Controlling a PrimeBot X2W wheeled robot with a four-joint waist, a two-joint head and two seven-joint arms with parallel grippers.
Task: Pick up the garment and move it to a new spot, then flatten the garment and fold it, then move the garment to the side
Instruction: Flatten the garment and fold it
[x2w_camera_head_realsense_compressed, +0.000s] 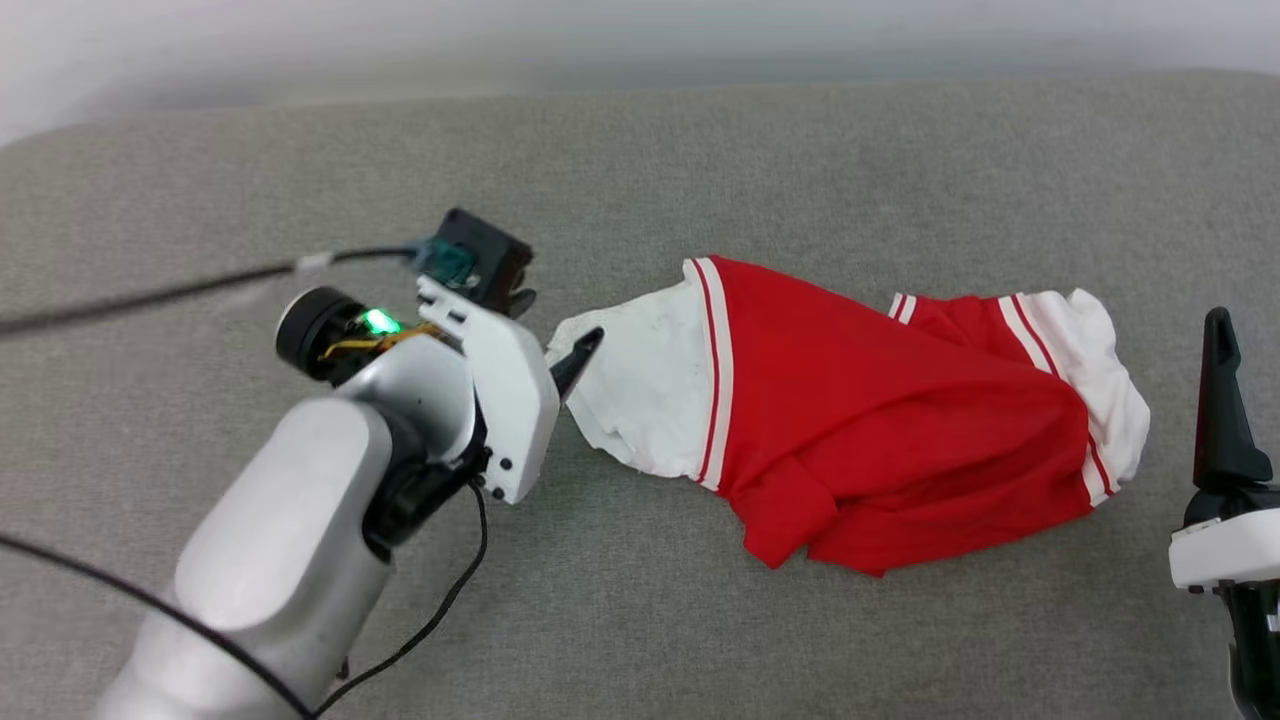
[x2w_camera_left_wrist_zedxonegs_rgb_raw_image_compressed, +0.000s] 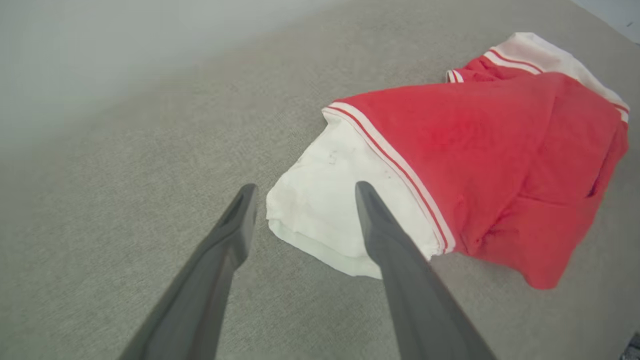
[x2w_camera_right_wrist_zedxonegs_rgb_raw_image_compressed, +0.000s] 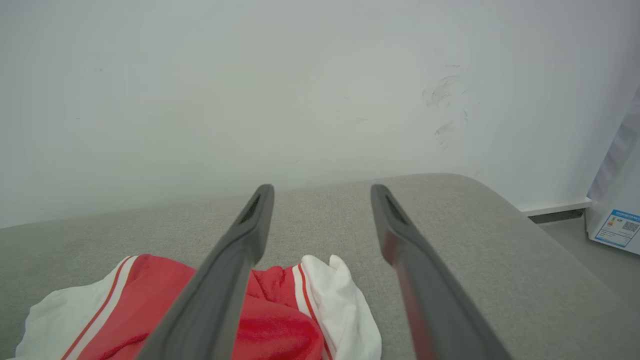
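The garment (x2w_camera_head_realsense_compressed: 880, 420) lies bunched on the grey padded surface (x2w_camera_head_realsense_compressed: 700, 160), a red body with white sleeves and red-and-white striped trim. One white sleeve (x2w_camera_left_wrist_zedxonegs_rgb_raw_image_compressed: 320, 210) points toward my left gripper (x2w_camera_left_wrist_zedxonegs_rgb_raw_image_compressed: 305, 187), which is open, tips at the sleeve's edge and nothing clamped between them. In the head view the left gripper (x2w_camera_head_realsense_compressed: 558, 320) sits just left of that sleeve. My right gripper (x2w_camera_right_wrist_zedxonegs_rgb_raw_image_compressed: 322, 190) is open and empty, raised just right of the garment's other white sleeve (x2w_camera_right_wrist_zedxonegs_rgb_raw_image_compressed: 340, 300). One dark finger (x2w_camera_head_realsense_compressed: 1222, 400) of it stands at the right edge, just right of the garment.
A white wall (x2w_camera_right_wrist_zedxonegs_rgb_raw_image_compressed: 300, 90) backs the grey surface, whose rounded corner (x2w_camera_right_wrist_zedxonegs_rgb_raw_image_compressed: 480, 190) drops off at the right. A white box with a blue label (x2w_camera_right_wrist_zedxonegs_rgb_raw_image_compressed: 617, 225) stands on the floor beyond. A black cable (x2w_camera_head_realsense_compressed: 150, 295) trails left from the left wrist.
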